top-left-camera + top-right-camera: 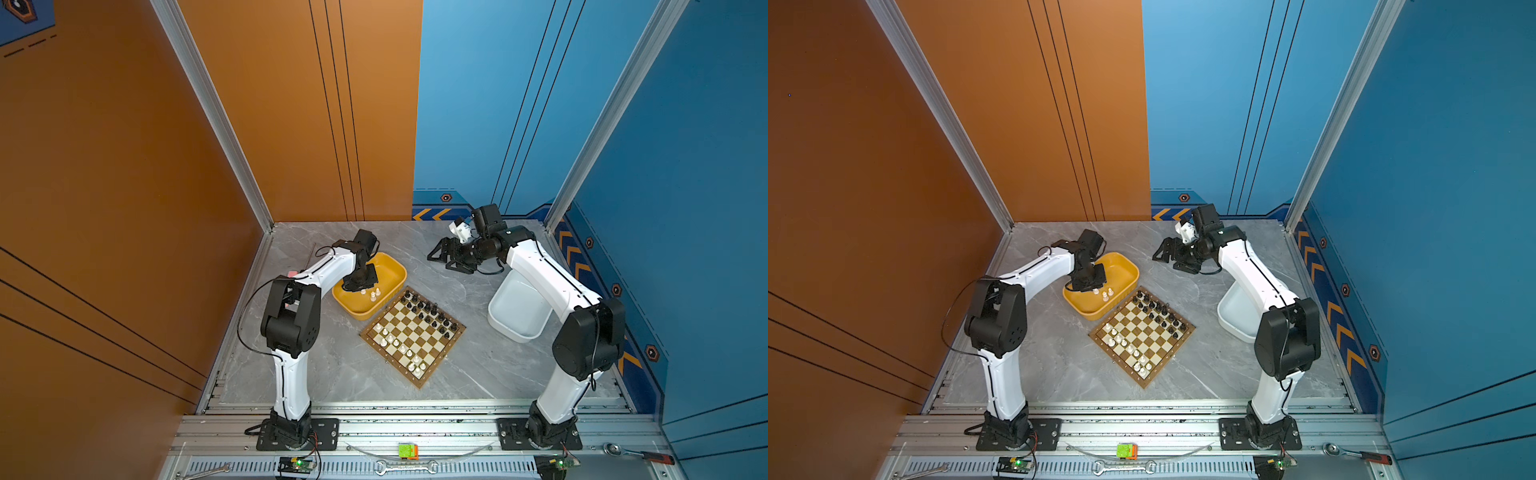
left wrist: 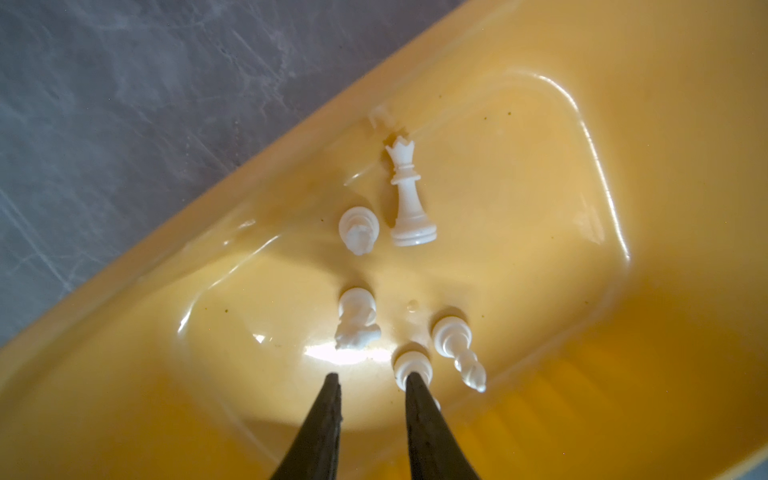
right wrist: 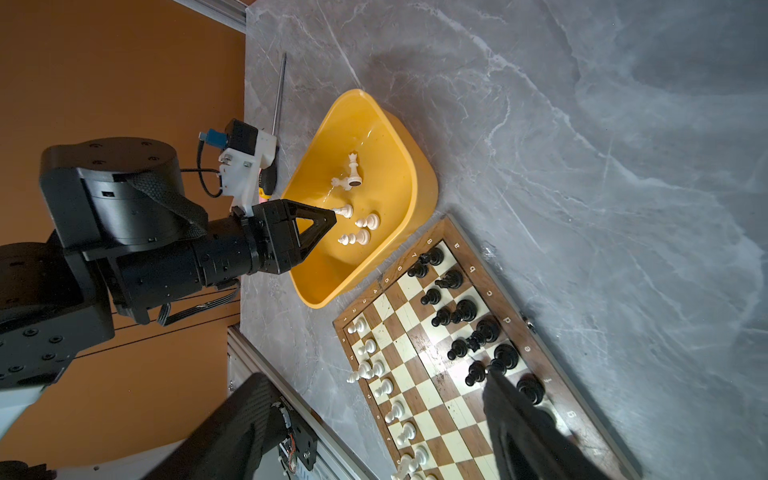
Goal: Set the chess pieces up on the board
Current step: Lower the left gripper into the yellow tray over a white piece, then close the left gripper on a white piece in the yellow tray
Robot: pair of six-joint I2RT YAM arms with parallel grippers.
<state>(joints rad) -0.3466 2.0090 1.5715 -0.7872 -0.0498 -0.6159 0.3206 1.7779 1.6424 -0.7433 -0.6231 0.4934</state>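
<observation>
The board [image 1: 417, 334] lies turned like a diamond mid-table. Black chess pieces [image 1: 432, 311] line its far right edge and white chess pieces [image 1: 395, 343] its near left edge. Several more white pieces are in the yellow tray [image 1: 390, 266]: a queen lying down, and a pawn [image 2: 358, 230], knight [image 2: 356, 318] and bishop [image 2: 457, 349] standing. My left gripper [image 2: 372, 376] is low inside the tray with its jaws a little apart and nothing between them; another pawn [image 2: 411, 363] stands just past one fingertip. My right gripper [image 1: 441, 259] hangs open and empty above the back of the table, beyond the board.
A white tray [image 1: 515, 316] stands at the right under my right arm. A thin metal rod [image 3: 279, 91] lies by the back left wall. Wrenches [image 1: 405, 467], a ratchet [image 1: 640, 455] and a green-orange block [image 1: 408, 451] rest on the front rail.
</observation>
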